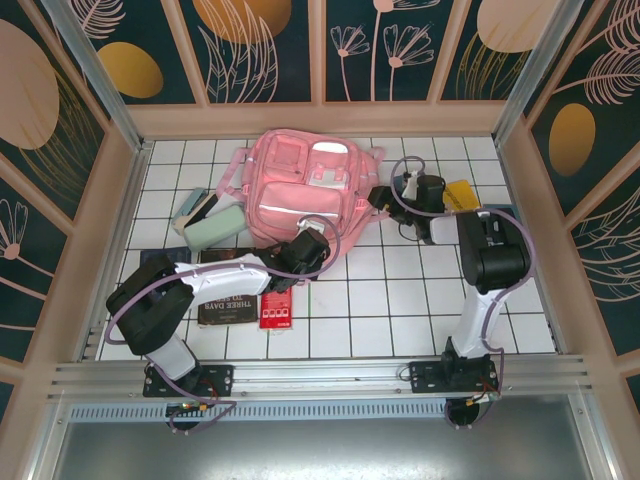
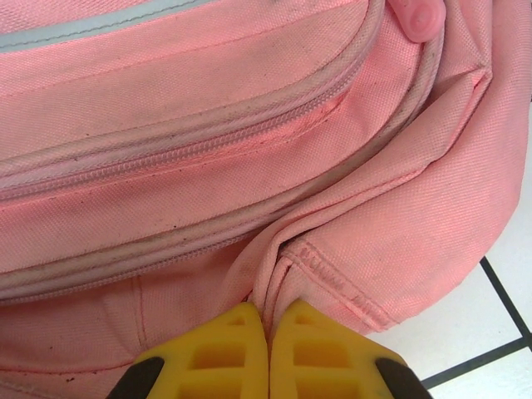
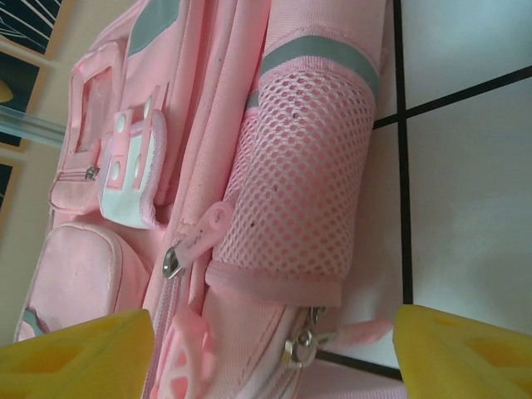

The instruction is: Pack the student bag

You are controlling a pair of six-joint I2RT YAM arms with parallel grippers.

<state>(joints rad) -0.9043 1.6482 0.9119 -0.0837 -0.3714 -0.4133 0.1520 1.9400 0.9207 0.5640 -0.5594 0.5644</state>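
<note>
left tool pinches student bag | right tool spread (facing it)

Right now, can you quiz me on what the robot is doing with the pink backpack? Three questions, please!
1. True or false: the right gripper is shut tight.
2. What is the left gripper pinching? A: a shoe. B: the backpack. C: a bottle.
3. Fill in: the pencil case beside the backpack is pale ____.

Key: 1 false, it is open. 2 B. 3 green.
</note>
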